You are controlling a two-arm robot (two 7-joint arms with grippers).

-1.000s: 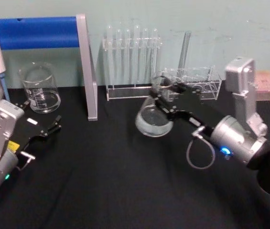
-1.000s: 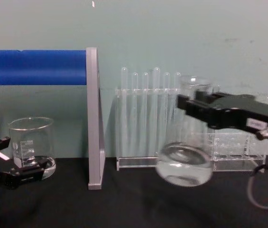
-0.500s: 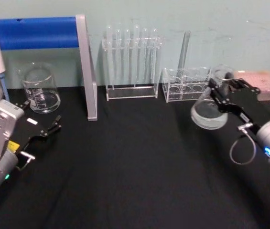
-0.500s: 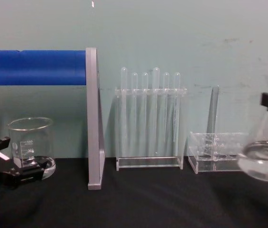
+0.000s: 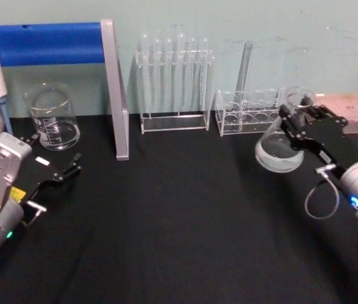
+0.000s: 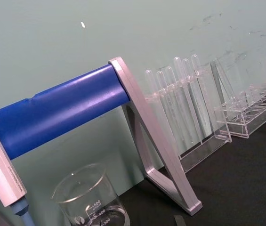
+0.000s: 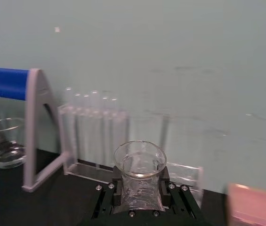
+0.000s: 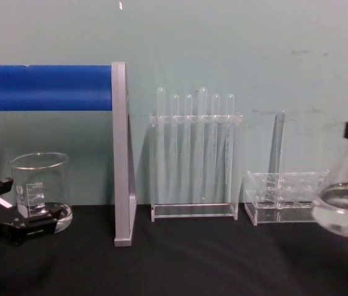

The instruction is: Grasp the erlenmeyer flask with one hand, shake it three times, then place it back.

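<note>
The right gripper (image 5: 296, 118) is clamped on the neck of the flask (image 5: 279, 149). In the right wrist view its black jaws press both sides of the neck just under the flared rim. No writing on the gripper can be read. The flask hangs tilted at about 3 o'clock from the table's (image 5: 179, 240) centre. Its base seems lifted off the black top, and clear liquid lies shallow in it. In the chest view the flask meets the picture's right edge.

At 11 o'clock from the flask, near it, stands a low rack (image 5: 248, 114) holding one tube (image 5: 246, 66). A tall rack (image 5: 173, 82) at 12 o'clock on the table carries six tubes. A pink block (image 5: 350, 109) sits at 1 o'clock from the flask.

A broad stretch of open table separates the grippers. The left gripper (image 5: 71, 166) rests at 9 o'clock, fingers apart, wearing a blank white patch. The beaker (image 5: 53, 120) at 10 o'clock holds a little clear liquid. Its marks seem to read 500 and 400 in the left wrist view. A blue roller (image 5: 45, 43) stands above the beaker.
</note>
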